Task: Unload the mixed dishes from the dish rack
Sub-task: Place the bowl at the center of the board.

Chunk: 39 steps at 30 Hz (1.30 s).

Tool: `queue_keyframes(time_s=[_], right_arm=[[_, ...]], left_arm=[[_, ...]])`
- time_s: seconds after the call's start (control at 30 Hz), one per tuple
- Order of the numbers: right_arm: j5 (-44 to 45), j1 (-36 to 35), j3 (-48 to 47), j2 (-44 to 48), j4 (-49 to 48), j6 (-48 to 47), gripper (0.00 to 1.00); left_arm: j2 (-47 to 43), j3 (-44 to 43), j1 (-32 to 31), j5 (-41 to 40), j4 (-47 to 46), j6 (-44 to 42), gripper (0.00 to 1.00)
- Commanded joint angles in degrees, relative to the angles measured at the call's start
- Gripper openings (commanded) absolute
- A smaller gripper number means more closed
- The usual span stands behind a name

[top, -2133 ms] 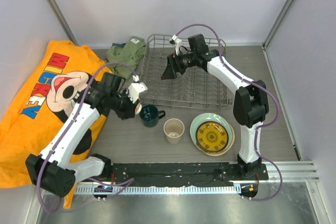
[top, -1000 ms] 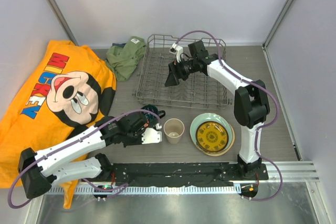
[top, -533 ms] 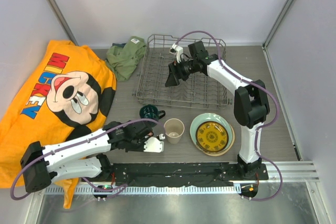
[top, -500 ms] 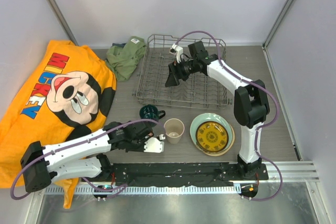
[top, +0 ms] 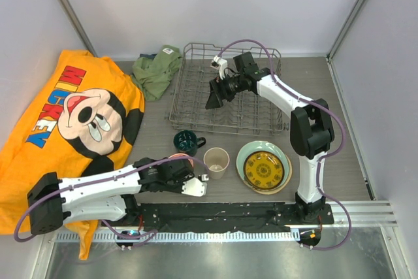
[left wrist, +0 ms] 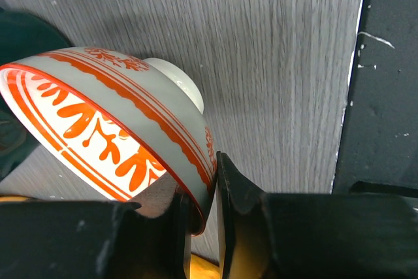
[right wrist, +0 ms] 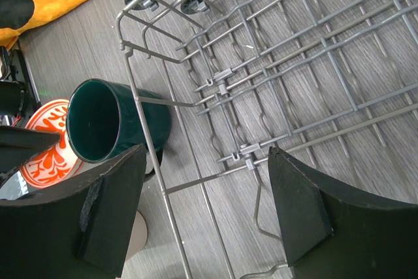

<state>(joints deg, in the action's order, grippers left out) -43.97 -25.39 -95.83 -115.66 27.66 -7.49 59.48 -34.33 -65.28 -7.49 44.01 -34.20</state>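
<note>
— What has the left gripper (left wrist: 199, 208) got?

— Its fingers are pinched on the rim of the small red-orange bowl (left wrist: 111, 132), one inside the wall and one outside. From there the bowl leans away, mouth tipped back toward the wrist and white foot ring aimed at the grey table (left wrist: 281, 63). I can't tell whether the foot touches the wood.

— So where is it in the room?

— Low at the near edge, on the left arm's side. The dark teal mug (top: 186, 142) is just beyond it and the beige cup (top: 216, 161) is just to its right.

— And the next move?

— I'd say set it down. The bowl's axis is tilted, so the wrist would have to roll the foot flat before letting go, and keep it off the cup.

— The other arm?

— The right gripper (right wrist: 206, 210) hangs over the dish rack (top: 225, 127) with its fingers wide apart, holding nothing. It's well away from the bowl. I see no dish among the tines.
</note>
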Motion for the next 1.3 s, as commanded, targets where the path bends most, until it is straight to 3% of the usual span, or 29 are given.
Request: queue_keyframes(time_s=[0.0, 0.73, 0.87, 1.0, 1.27], right_arm=[[-0.16, -0.01, -0.67, -0.01, -0.41, -1.22, 0.81], [0.11, 0.16, -0.67, -0.36, 0.11, -2.01, 0.81], [0.2, 0.16, -0.67, -0.53, 0.03, -2.01, 0.81], [0.2, 0.25, -0.58, -0.54, 0.2, -2.27, 0.8], [0.2, 0.34, -0.76, -0.71, 0.11, -2.27, 0.8]], left_arm=[[-0.07, -0.39, -0.91, -2.53, -5.86, -1.58, 0.0], [3.8, 1.63, -3.72, -2.01, -8.94, -0.52, 0.02], [3.97, 1.63, -3.98, -1.74, -8.77, -0.61, 0.08], [3.89, 1.81, -4.07, -0.78, -7.8, -0.52, 0.26], [3.71, 1.98, -4.07, -0.51, -6.39, -0.35, 0.44]])
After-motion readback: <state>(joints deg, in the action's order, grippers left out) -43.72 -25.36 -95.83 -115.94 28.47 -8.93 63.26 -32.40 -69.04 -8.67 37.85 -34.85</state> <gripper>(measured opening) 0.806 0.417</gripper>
